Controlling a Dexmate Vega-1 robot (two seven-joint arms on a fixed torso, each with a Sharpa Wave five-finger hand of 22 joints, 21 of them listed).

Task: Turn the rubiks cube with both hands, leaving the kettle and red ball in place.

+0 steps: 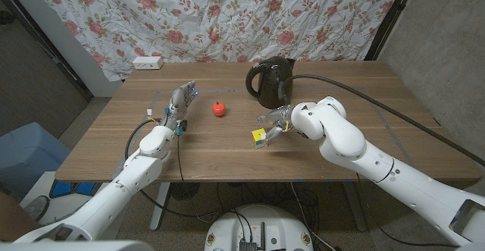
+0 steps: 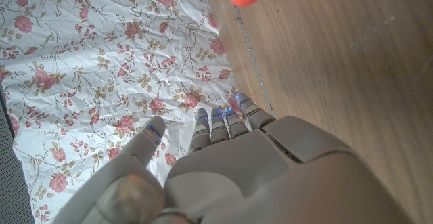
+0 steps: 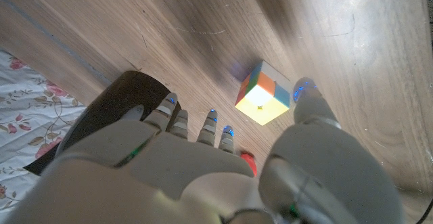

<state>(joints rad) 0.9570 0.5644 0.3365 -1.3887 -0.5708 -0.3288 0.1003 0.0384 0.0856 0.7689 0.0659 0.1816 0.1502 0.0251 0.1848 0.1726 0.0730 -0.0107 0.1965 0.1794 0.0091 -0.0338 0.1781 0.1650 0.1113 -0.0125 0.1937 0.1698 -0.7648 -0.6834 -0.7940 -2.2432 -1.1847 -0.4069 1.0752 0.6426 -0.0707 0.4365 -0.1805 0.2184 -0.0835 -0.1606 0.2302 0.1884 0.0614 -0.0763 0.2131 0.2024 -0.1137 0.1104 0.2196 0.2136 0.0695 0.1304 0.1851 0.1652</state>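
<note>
Rubik's cube (image 1: 259,136): rests on the wooden table (image 1: 227,156), toward the near edge, just beside the right hand's fingertips. It sits free on the surface, not lifted; in the right wrist view (image 3: 264,93) its orange, green and yellow faces show.
Right hand (image 1: 274,122): fingers apart, holding nothing, thumb (image 3: 306,92) on one side of the cube and the other fingers on the opposite side. Judgement: the spread brackets the cube for a first grasp. Contact with the cube cannot be confirmed.
Left hand (image 1: 179,103): fingers extended and parted, holding nothing, well apart from the cube, beyond the ball. Judgement: it waits clear until the right hand presents the cube.
Red ball (image 1: 219,108): on the table between the two hands, untouched. Judgement: the left hand's path to the cube must skirt it.
Kettle (image 1: 270,81): black, upright, behind the right hand and near the right forearm. Judgement: this closeness is the main risk of accidental displacement.
Task stage: judged as approach; the two-handed turn is not yet begun.
</note>
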